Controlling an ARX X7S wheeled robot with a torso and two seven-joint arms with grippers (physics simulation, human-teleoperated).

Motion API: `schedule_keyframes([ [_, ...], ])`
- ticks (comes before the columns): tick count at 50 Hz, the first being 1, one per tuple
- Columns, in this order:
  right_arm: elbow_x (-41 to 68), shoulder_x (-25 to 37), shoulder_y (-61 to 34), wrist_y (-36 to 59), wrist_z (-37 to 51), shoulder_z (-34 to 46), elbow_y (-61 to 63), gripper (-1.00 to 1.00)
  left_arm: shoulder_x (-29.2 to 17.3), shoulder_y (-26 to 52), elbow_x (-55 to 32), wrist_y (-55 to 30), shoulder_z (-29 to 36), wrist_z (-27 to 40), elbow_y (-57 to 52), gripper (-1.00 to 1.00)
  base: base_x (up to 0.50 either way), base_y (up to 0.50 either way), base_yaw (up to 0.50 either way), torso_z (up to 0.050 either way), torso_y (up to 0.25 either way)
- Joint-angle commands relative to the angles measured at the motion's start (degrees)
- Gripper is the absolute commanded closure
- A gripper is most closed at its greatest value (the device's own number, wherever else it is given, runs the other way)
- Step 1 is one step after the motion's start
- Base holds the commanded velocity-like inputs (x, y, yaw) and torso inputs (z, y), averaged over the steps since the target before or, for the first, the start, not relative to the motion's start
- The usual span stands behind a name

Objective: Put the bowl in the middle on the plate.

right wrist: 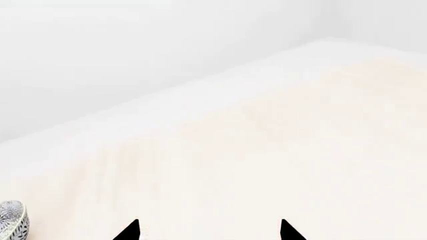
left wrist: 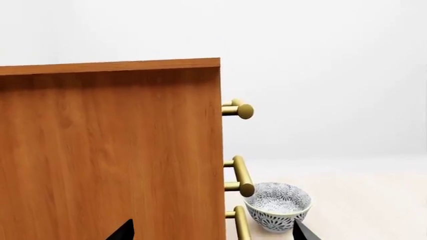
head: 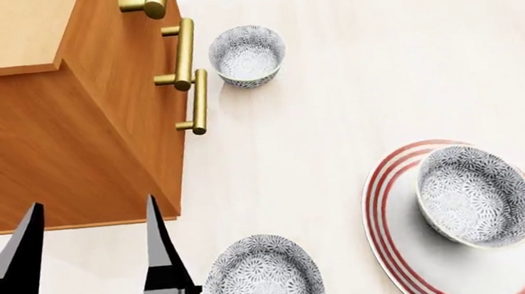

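The bowl (head: 476, 196), white with a grey-blue flower pattern, rests slightly tilted on the plate (head: 379, 204), a wide white plate with red rings at the right of the head view. My left gripper (head: 92, 229) hovers open at the lower left in front of the wooden cabinet, far from the bowl, with nothing between its fingers. In its wrist view the left gripper (left wrist: 213, 232) shows only two dark fingertips (left wrist: 123, 231) spread wide. My right gripper (right wrist: 208, 231) is open over bare table and does not show in the head view.
A wooden cabinet (head: 61, 129) with brass handles (head: 185, 54) fills the left. A look-alike bowl (head: 247, 56) stands beside the handles, the same bowl (left wrist: 277, 205) in the left wrist view. Another bowl (head: 263, 279) sits near the front edge. A bowl's edge (right wrist: 12, 221) shows in the right wrist view.
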State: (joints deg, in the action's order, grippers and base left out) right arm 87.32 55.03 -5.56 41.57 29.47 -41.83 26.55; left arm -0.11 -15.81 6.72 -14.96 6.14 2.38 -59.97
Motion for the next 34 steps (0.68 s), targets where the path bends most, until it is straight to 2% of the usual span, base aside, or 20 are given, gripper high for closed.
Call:
schedule_keyframes([
  [1, -16.2, -3.0, -2.4, -7.7, -2.4, -1.8, 8.4, -1.0, 0.0, 0.0, -0.1, 0.1, -0.1, -0.4, 0.0, -1.0, 0.0, 0.0, 0.0, 0.0, 0.25],
  [9, -23.5, -2.5, -4.3, -10.5, -1.7, 1.0, 14.2, -1.0, 0.0, 0.2, -0.5, -0.2, -0.4, -0.5, 0.0, -1.0, 0.0, 0.0, 0.0, 0.0, 0.25],
  [17, -22.7, -3.9, -4.5, -11.8, -0.7, -1.6, 17.4, -1.0, 0.0, -0.2, -0.2, 0.5, -0.4, -0.6, 0.0, -1.0, 0.0, 0.0, 0.0, 0.0, 0.25],
  [25, -30.2, -6.2, -5.4, -15.2, -3.2, 4.0, 19.4, -1.0, 0.0, -0.1, 0.1, 0.3, -0.2, -0.7, 0.0, -1.0, 0.0, 0.0, 0.0, 0.0, 0.25],
  [34, -30.0, -7.4, -6.2, -18.0, -6.8, 6.6, 21.4, -1.0, 0.0, -0.1, 0.0, 0.5, -0.2, -0.8, 0.0, -1.0, 0.0, 0.0, 0.0, 0.0, 0.25],
])
